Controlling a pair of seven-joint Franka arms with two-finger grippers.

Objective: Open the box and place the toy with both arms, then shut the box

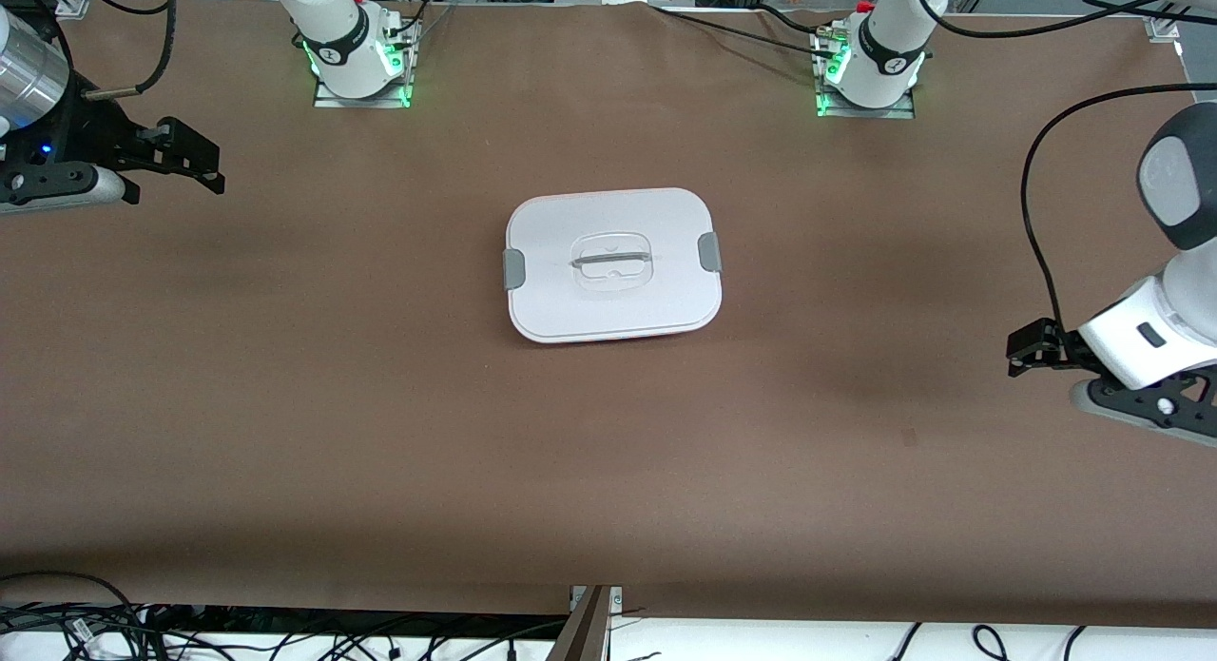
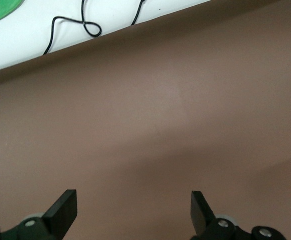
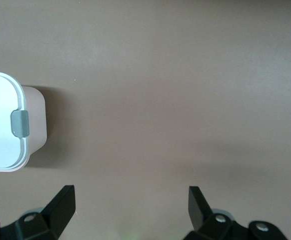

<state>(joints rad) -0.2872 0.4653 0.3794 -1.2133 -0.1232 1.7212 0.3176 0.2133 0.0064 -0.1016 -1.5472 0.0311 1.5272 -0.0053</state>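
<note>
Table: a wide brown table [image 1: 285,404] fills the front view, with both arm bases bolted along its edge farthest from the front camera.
Box: the box [image 1: 613,264] sits on the table near its middle, roughly between the two bases and nearer to the front camera than both. It is shut, its flat white lid [image 1: 570,300] lying level on top.
Clips: one grey clip [image 1: 512,269] sits on the lid's short side toward the right arm's end, the other grey clip [image 1: 709,251] on the side toward the left arm's end. Both lie flat against the lid edge.
Handle: a clear recessed handle [image 1: 612,260] lies in the lid's centre, with a thin bar across it.
Box in right wrist view: two lid corners, a clip and a strip of pale pink wall show at the picture's edge.
Toy: no view shows it.
Right arm: it rises from its base, leaves the front view, and comes back in high over the right arm's end of the table, wrist pointing down.
Right gripper: the right gripper [image 1: 195,164] points almost straight down, well apart from the box, over bare table. Its fingers are spread wide and hold nothing.
Left arm: its white forearm slopes down at the left arm's end of the table.
Left gripper: the left gripper [image 1: 1025,350] hangs over bare table, well apart from the box. Its fingers stand spread wide, with nothing between them.
</note>
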